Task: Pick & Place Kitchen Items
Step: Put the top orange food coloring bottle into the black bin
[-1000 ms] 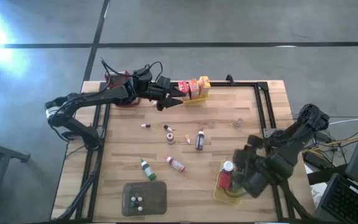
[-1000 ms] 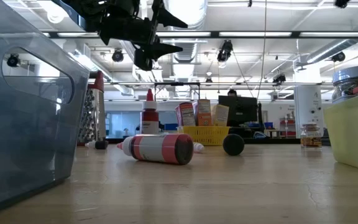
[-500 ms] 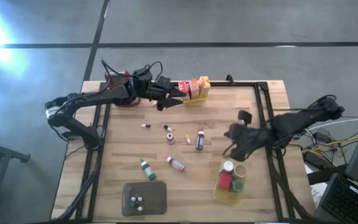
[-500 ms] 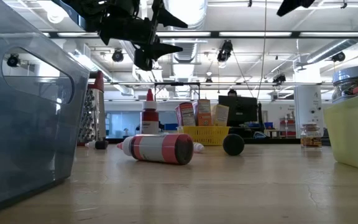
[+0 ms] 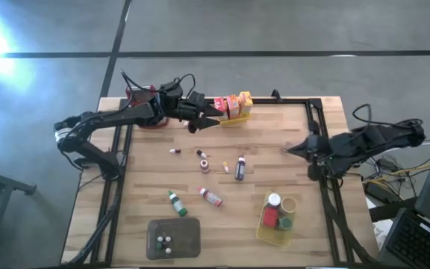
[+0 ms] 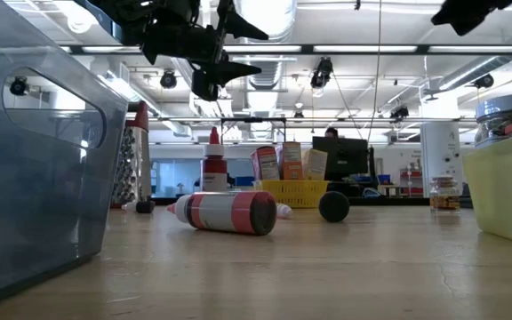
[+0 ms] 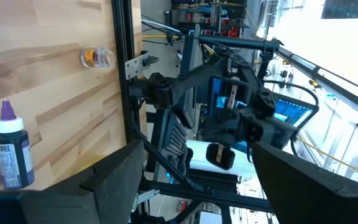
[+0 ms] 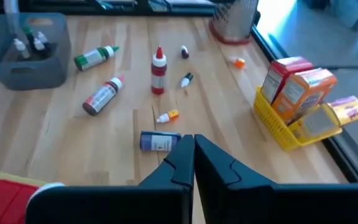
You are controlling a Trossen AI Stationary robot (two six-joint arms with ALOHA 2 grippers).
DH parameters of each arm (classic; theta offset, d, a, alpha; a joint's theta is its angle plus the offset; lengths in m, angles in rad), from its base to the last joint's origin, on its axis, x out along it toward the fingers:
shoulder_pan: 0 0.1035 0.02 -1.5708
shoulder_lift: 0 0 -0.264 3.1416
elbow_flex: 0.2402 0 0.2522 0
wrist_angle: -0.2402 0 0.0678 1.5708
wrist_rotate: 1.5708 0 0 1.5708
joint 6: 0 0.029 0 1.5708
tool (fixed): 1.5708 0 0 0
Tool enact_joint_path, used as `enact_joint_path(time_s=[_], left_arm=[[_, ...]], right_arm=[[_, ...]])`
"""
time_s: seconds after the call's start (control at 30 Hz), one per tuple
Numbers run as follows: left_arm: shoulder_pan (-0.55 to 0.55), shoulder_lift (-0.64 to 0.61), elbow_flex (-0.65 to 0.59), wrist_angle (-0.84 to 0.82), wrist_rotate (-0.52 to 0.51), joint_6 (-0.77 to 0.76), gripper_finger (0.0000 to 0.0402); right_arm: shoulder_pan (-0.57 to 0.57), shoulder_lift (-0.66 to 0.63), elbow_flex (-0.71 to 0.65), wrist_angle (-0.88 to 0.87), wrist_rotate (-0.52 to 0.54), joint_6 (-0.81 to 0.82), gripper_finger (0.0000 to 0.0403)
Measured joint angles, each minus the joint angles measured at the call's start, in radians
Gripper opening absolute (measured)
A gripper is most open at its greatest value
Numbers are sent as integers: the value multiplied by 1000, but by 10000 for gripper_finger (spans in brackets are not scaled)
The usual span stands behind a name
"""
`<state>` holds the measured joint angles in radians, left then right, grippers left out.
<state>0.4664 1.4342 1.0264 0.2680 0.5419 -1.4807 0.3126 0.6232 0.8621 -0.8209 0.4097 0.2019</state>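
Low-view room backdrop; boxes (image 8: pixel 297 84) colourful wrist-side.

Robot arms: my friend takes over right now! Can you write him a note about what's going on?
Left tool: open, empty, raised beside the back basket that holds the boxes.
Right tool: shut, empty, over the table's right side.
Done: tiny bottles in the grey tray; red block and a jar in the front basket.
Left: green bottle, red-striped bottle, blue bottle, smaller bits mid-table, small jar near the right edge.
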Motion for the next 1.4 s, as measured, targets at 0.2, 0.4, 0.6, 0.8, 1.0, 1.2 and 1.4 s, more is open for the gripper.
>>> enact_joint_path(time_s=[0.2,0.4,0.6,0.8,1.0,1.2,1.4], left_arm=[[0,0,0,0,0,0,305],[0,0,0,0,0,0,305],[0,0,0,0,0,0,305],[0,0,0,0,0,0,305],[0,0,0,0,0,0,305],[0,0,0,3,-9,0,305],[-1,0,0,4,-10,0,305]], right_arm=[[0,-162,-58,-9,-2,-114,8],[0,-307,-93,-31,-28,-175,8],[1,-401,-98,-75,-51,-177,8],[1,-453,-98,-74,-51,-177,8],[1,-467,-98,-75,-51,-177,8],[1,-464,-98,-75,-51,-177,8],[1,-464,-98,-75,-51,-177,8]])
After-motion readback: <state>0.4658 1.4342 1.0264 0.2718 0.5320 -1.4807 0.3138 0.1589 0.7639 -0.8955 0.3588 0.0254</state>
